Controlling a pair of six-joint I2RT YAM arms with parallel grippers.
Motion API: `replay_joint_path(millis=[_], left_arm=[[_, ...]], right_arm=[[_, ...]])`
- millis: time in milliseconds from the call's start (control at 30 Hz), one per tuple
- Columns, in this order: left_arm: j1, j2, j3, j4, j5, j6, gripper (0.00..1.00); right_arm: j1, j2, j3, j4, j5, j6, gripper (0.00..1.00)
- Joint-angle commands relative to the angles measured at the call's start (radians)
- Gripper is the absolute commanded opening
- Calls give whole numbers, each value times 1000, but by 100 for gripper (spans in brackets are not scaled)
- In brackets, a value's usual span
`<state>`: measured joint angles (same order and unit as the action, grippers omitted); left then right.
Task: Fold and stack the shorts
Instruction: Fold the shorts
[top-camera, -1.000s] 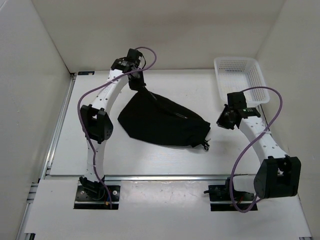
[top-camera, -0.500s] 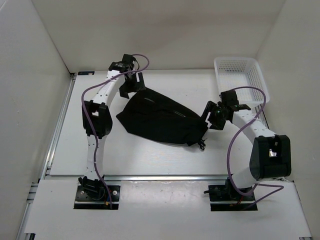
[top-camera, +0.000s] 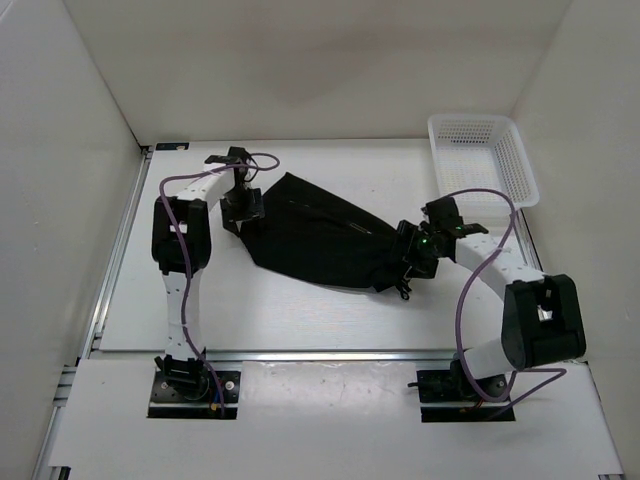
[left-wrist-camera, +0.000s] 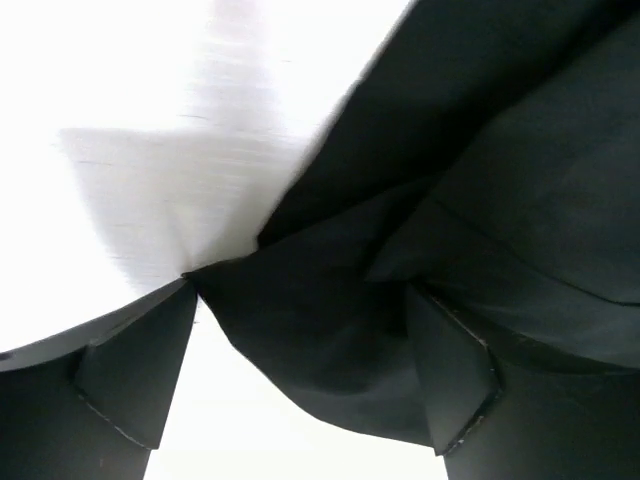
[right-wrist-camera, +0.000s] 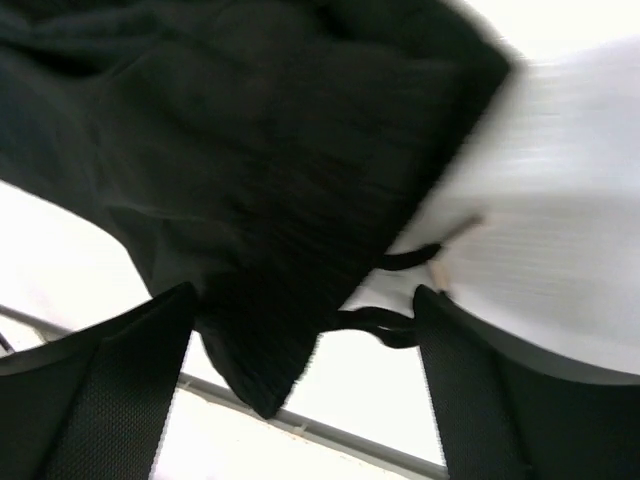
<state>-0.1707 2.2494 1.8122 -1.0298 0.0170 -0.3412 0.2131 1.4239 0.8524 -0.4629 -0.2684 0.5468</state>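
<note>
1. The left claw (left-wrist-camera: 300, 300) stands wide, its two black fingers (left-wrist-camera: 130, 380) well apart. A corner of the shorts (top-camera: 320, 235) lies loose in the gap between them, and neither finger seems to be pressing on it.
2. The right claw (right-wrist-camera: 305, 295) is spread wide too. The hem at the other end of the shorts sits between its fingers, along with a thin black drawstring (right-wrist-camera: 385, 325) curling on the white surface. Nothing there looks pinched, though that close view is blurred.
3. Seen from above, the left claw is down low at the far left corner of the shorts. The right claw is down at the near right end, just beside the dangling drawstring.
4. The shorts lie in a dark, rumpled, roughly triangular heap. They slant across the middle of the white table (top-camera: 300, 320) from far left to near right, spanning the space between the two arms.
5. A white mesh basket (top-camera: 470, 119) stands at the far right corner of the table, well apart from the shorts.
6. A purple cable (top-camera: 465, 300) loops along the right arm, and the left arm carries one like it.
</note>
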Motion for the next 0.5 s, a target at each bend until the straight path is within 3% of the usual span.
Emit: replay_joint_path(millis=[0, 33, 100, 133, 167, 200, 300, 467], left_arm=[[-16, -5, 4, 69, 101, -16, 72], [-16, -5, -10, 70, 110, -25, 52], [-16, -36, -51, 70, 110, -39, 15], [-16, -51, -71, 79, 110, -53, 10], [-16, -97, -95, 79, 110, -53, 10], [-16, -128, -162, 79, 95, -80, 10], [-16, -282, -363, 99, 61, -137, 10], [-16, -575, -689, 108, 31, -225, 10]], right_arm=[[75, 56, 17, 66, -11, 28, 84], [86, 72, 31, 66, 0, 39, 80], [100, 110, 40, 75, 9, 39, 60], [100, 119, 40, 75, 20, 39, 51], [112, 119, 40, 75, 34, 30, 40], [112, 119, 40, 75, 34, 30, 18], [121, 107, 2, 37, 52, -4, 0], [132, -5, -110, -34, 110, -28, 0]])
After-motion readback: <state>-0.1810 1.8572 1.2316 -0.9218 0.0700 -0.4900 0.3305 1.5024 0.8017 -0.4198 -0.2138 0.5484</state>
